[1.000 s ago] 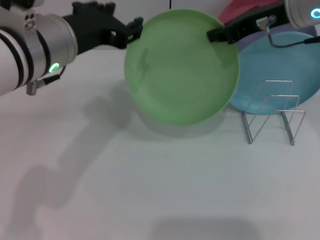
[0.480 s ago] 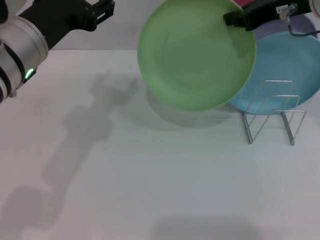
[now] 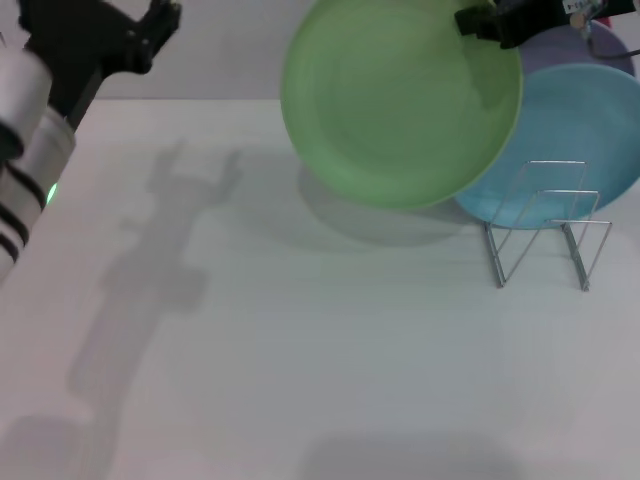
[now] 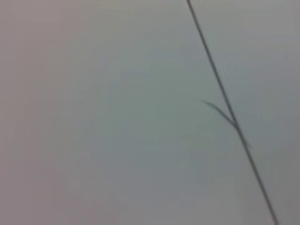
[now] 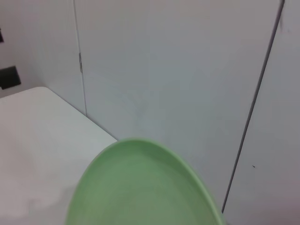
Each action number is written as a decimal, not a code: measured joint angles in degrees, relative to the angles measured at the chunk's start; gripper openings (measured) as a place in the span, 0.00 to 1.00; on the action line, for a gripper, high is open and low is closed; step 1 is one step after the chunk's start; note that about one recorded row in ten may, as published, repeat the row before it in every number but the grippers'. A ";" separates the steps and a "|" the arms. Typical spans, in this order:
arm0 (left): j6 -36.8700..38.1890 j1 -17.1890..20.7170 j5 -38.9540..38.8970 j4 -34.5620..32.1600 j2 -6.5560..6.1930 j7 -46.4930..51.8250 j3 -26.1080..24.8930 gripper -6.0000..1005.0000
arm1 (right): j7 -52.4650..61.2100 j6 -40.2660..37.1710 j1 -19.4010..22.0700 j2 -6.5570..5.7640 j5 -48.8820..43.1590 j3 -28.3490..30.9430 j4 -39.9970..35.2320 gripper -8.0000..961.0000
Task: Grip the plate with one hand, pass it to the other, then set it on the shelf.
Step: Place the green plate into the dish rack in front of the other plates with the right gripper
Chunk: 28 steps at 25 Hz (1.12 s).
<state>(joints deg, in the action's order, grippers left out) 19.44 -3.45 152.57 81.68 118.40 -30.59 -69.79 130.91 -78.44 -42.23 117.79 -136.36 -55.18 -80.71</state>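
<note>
Gripping the green plate (image 3: 400,100) by its rim, right gripper (image 3: 487,24) fingers clamped, clearing the rack (image 3: 545,225); left gripper (image 3: 150,25) fingers apart.

Left gripper (image 3: 160,22) raised far left; right gripper (image 3: 478,22) clamped, raised.

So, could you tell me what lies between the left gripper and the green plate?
Nothing does: in the head view only bare white table and back wall separate the left gripper from the green plate, which the right gripper holds at its rim.
</note>
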 joint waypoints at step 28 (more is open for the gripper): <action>48.38 -14.02 -1.12 -55.52 0.36 34.91 3.16 0.81 | -16.13 -4.80 1.87 0.74 -0.01 0.98 -9.12 0.09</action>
<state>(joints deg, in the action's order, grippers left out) 67.82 -17.47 151.46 26.16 118.76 4.32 -66.63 114.77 -83.24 -40.36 118.53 -136.37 -54.20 -89.83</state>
